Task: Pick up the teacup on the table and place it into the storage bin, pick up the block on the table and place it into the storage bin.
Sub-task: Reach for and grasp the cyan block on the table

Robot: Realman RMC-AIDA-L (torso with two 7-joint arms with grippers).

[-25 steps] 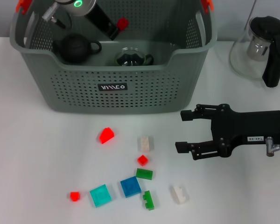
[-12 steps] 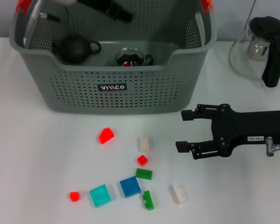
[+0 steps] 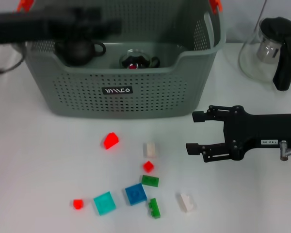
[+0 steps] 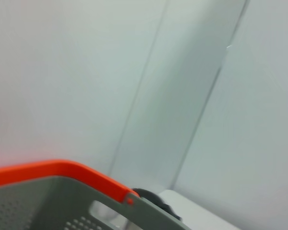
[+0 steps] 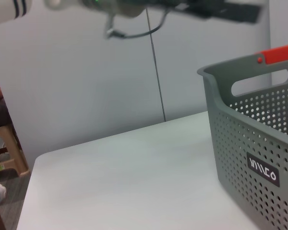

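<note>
The grey-green storage bin (image 3: 150,92) stands at the back of the table, and its perforated wall also fills one side of the right wrist view (image 5: 259,143). Inside it lie a clear glass teacup (image 3: 135,60) holding a small red block (image 3: 132,66), and a black teapot (image 3: 77,51). My left gripper (image 3: 94,25) hovers, blurred, above the bin's left part. My right gripper (image 3: 191,132) rests open and empty over the table, right of the loose blocks. Closest to it is a beige block (image 3: 150,149).
Loose blocks are scattered in front of the bin: red (image 3: 110,141), small red (image 3: 148,166), green (image 3: 150,181), blue (image 3: 136,193), teal (image 3: 104,203), white (image 3: 186,202). A glass kettle with a black handle (image 3: 271,48) stands at the back right.
The left gripper let a red block go into the teacup, then swung left and forward over the bin. The right gripper shifted slightly to the right.
</note>
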